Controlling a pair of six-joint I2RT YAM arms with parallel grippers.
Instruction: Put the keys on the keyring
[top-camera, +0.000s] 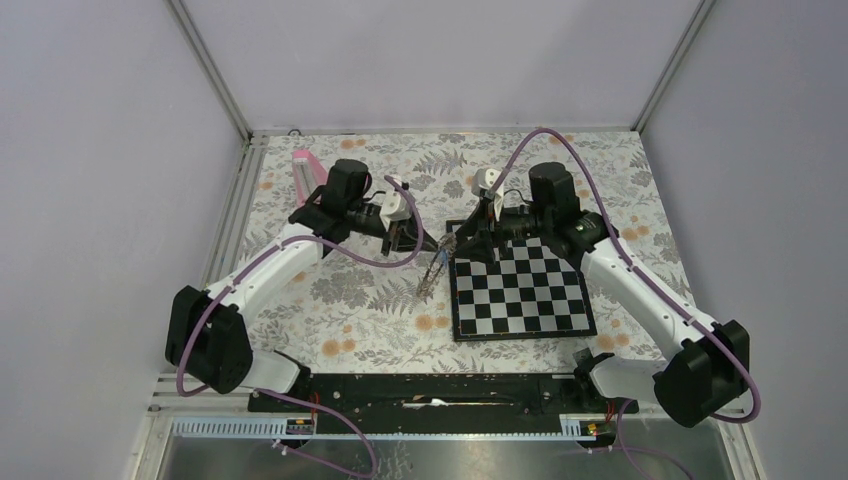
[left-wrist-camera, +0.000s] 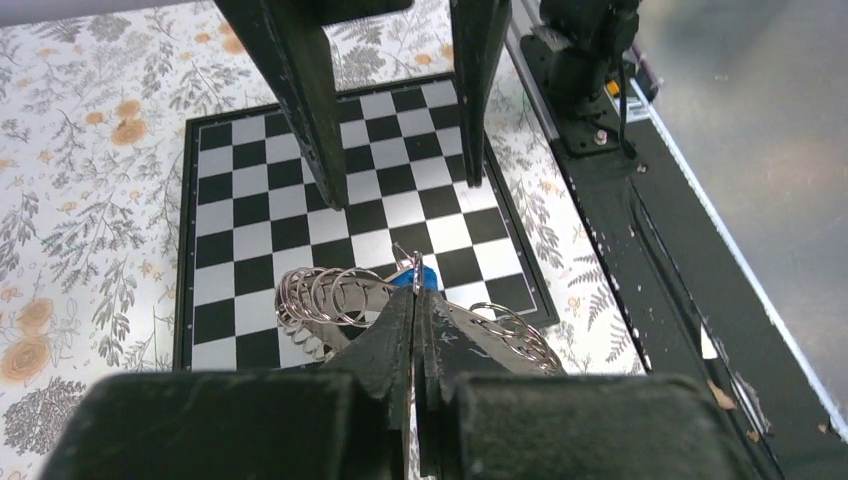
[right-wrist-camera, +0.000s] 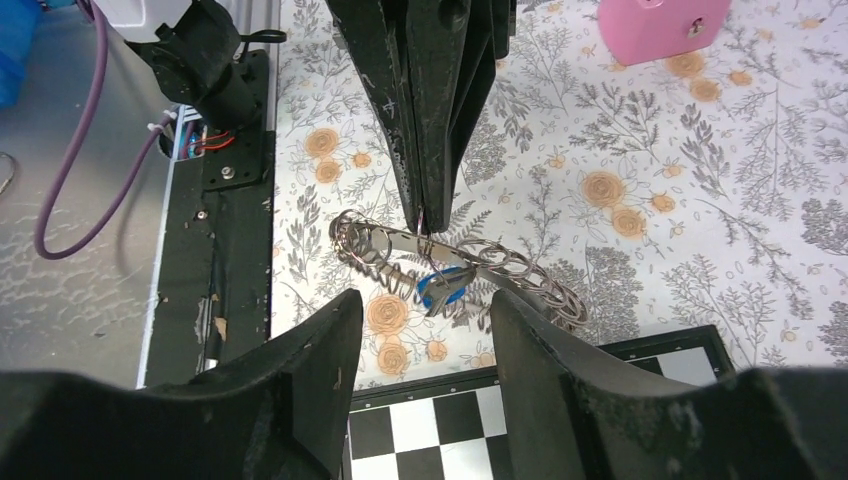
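Hanging pinched in the closed left hand (left-wrist-camera: 415, 300) above the table (top-camera: 330, 300) beside the chessboard (top-camera: 520, 290), the keyring (right-wrist-camera: 520, 270) has the blue key (right-wrist-camera: 440, 288) at its coils, and with the right hand (right-wrist-camera: 422, 305) parted and empty, a half-threaded key could slip off.

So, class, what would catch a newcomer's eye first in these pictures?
The left gripper is clamped shut on the keyring, a coil of silvery rings held by the chessboard's left edge. A blue key shows just beneath it, facing the open right gripper. A pink object sits at the floral table's far left.
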